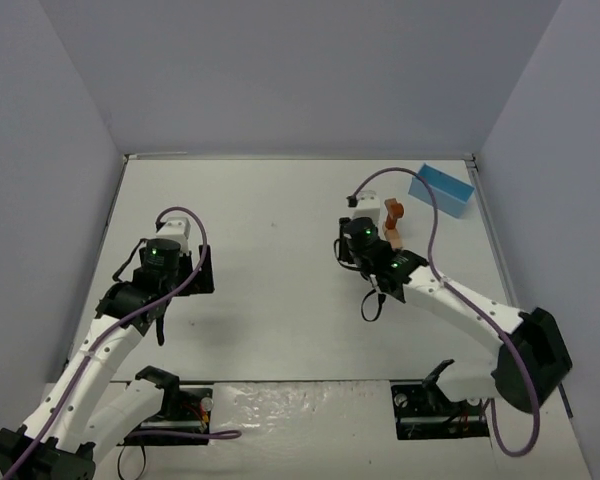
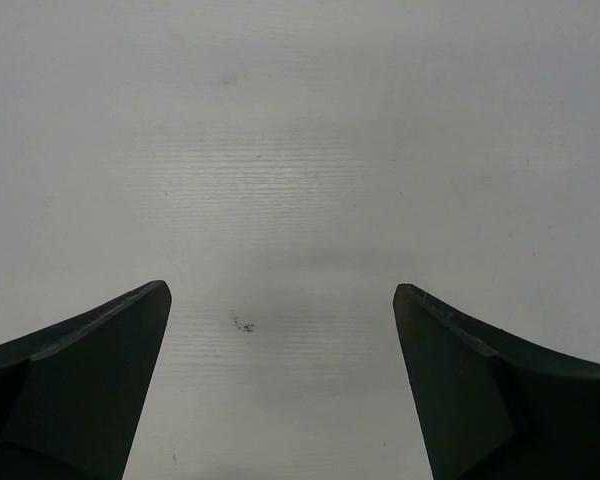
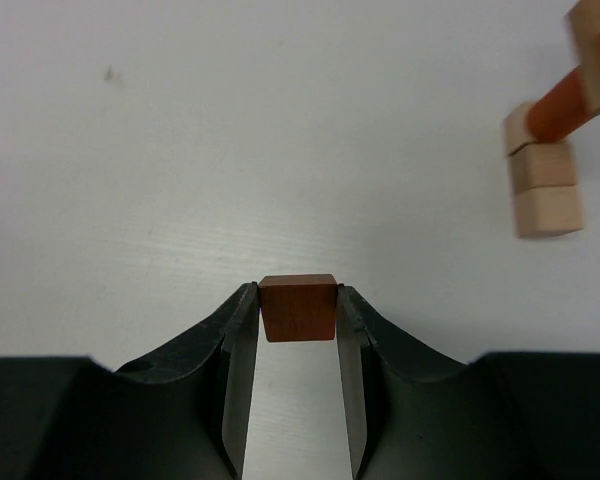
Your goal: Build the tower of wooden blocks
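The wood block tower stands at the back right of the table: tan cubes stacked, with a reddish-orange piece standing upright on them. In the right wrist view it sits at the upper right, partly cut off by the frame edge. My right gripper is shut on a reddish-brown cube, held at the fingertips above the table, left of the tower and apart from it. From above, the right gripper is just left of the tower. My left gripper is open and empty over bare table at the left.
A light blue rectangular box lies at the back right corner, behind the tower. Grey walls enclose the table on three sides. A small dark mark is on the table under the left gripper.
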### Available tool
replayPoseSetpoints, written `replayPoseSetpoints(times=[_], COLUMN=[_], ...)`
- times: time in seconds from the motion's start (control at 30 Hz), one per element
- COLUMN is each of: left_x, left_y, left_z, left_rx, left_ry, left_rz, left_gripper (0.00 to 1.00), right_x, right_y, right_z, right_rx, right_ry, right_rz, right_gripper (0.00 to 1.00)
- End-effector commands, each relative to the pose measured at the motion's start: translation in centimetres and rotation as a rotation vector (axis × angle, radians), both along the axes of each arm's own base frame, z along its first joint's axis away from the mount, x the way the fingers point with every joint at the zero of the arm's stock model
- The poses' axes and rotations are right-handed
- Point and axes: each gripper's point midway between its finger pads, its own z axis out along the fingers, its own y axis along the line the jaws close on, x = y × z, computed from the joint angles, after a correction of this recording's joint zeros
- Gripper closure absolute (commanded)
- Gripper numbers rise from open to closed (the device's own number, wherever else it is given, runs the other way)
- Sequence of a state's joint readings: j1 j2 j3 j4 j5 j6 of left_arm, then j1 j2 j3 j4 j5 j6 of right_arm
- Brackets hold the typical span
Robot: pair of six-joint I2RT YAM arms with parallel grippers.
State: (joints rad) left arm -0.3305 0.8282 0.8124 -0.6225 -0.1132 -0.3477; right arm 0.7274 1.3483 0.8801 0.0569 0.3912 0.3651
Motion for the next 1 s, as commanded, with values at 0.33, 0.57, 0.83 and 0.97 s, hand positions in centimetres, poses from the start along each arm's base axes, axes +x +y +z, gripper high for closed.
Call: replayPoseSetpoints(times=[0.33, 0.57, 0.83, 0.97], left_x=[2.4, 2.4, 2.6, 2.6], left_y=[-0.7, 0.2, 0.3, 0.3], left_z=[2.7, 2.4, 2.1, 2.0], left_rx=[-0.005, 0.031, 0.041, 0.044], left_ry=[-0.099, -0.095, -0.078, -0.074], left_rz=[-0.035, -0.006, 0.000, 0.000], left_gripper=[0.07, 0.07, 0.07, 0.07], right_x=[5.1, 7.2, 8.7, 9.3], right_y=[-12.8, -15.5, -14.8, -14.6], right_z=[3.1, 1.0, -0.7, -1.8], right_rx=[-0.153, -0.171, -0.150, -0.159], right_ry=[-0.044, -0.011, -0.005, 0.014], right_rz=[0.025, 0.004, 0.040, 0.053], right_gripper=[1.00, 1.00, 1.00, 1.00])
